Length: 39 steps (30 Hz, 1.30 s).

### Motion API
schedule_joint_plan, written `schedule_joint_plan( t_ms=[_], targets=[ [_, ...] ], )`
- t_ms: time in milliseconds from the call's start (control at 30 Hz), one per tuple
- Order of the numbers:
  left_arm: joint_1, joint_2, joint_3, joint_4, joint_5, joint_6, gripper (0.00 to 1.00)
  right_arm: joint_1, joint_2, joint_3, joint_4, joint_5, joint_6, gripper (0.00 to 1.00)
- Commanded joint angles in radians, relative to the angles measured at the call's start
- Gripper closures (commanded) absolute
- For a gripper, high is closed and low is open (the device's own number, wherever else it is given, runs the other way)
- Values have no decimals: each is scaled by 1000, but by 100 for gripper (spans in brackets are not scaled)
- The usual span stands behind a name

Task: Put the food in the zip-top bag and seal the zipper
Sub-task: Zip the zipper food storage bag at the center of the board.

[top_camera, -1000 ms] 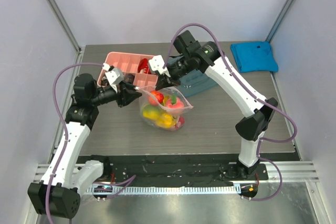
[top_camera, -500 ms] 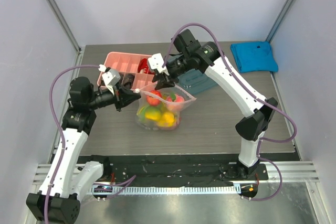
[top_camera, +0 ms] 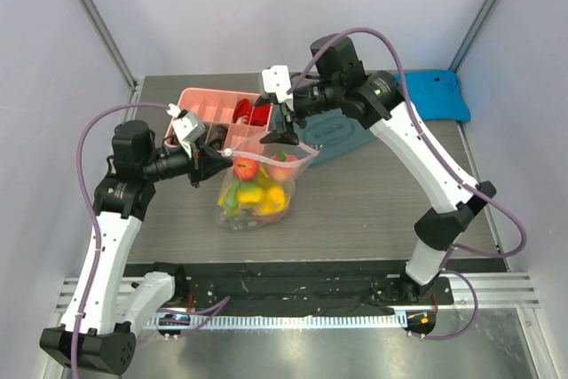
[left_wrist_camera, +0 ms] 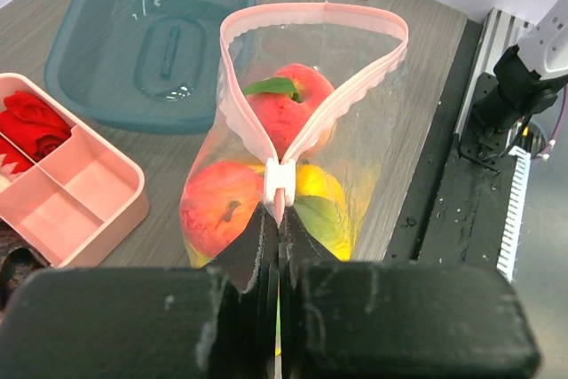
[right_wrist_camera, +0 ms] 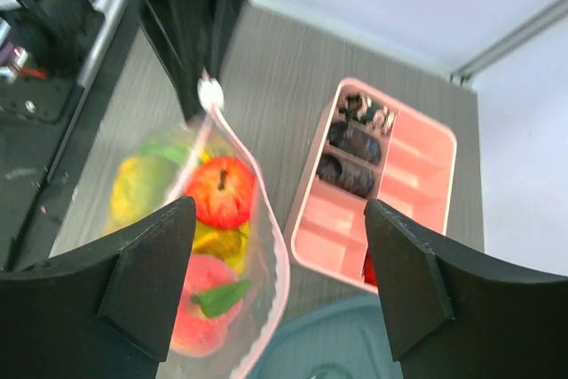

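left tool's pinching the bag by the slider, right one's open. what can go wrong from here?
1. The right tool stands open above the mouth, so only the left tool holds the zip-top bag; running the slider with no counter-hold would probably drag the bag, not close it.
2. The zipper gapes wide over the food; a tilt could spill it.

**Pinks, reds and teal**

The clear bag [left_wrist_camera: 346, 157] has a pale-pink zipper [left_wrist_camera: 241, 104]. Inside, the food [left_wrist_camera: 284, 108] is red, peach, yellow and green. The box [left_wrist_camera: 89, 193] is pink, the tray [left_wrist_camera: 142, 42] teal, the cloth [top_camera: 432, 95] blue, the table [left_wrist_camera: 422, 59] streaked grey. My left gripper [left_wrist_camera: 277, 228] is black.
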<state>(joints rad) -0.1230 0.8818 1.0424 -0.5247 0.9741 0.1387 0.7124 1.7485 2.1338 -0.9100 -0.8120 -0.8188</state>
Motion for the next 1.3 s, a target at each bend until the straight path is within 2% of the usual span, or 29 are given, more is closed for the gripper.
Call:
schedule_joint_plan(
  t_ms=[0,100,233,467,633,733,767,867,1067,1267],
  targets=[
    [-1,20,79,-70,8,99,100,61,-55,29,86,-50,87,20],
    [-1,14,80,-80,5,127,100,128,-43,21,102,-43,112,25],
    [-1,8,91,-92,2,150,100,206,-17,6,137,63,110,31],
    [-3,-24,79,-109,11,194,100,251,-20,-123,256,215,136,40],
    [-3,-37,77,-112,14,203,100,266,2,-138,267,255,127,47],
    [-3,-43,73,-116,14,214,100,266,14,-137,267,275,127,60],
    [-3,-46,71,-120,12,216,100,266,13,-137,267,277,127,69],
    [-1,-55,68,-132,2,226,100,266,-3,-153,267,287,119,85],
    [-3,-86,28,-83,-31,200,100,263,-49,-218,252,346,90,95],
    [-3,-106,18,-40,-46,168,100,233,-69,-238,206,366,76,96]
  ],
)
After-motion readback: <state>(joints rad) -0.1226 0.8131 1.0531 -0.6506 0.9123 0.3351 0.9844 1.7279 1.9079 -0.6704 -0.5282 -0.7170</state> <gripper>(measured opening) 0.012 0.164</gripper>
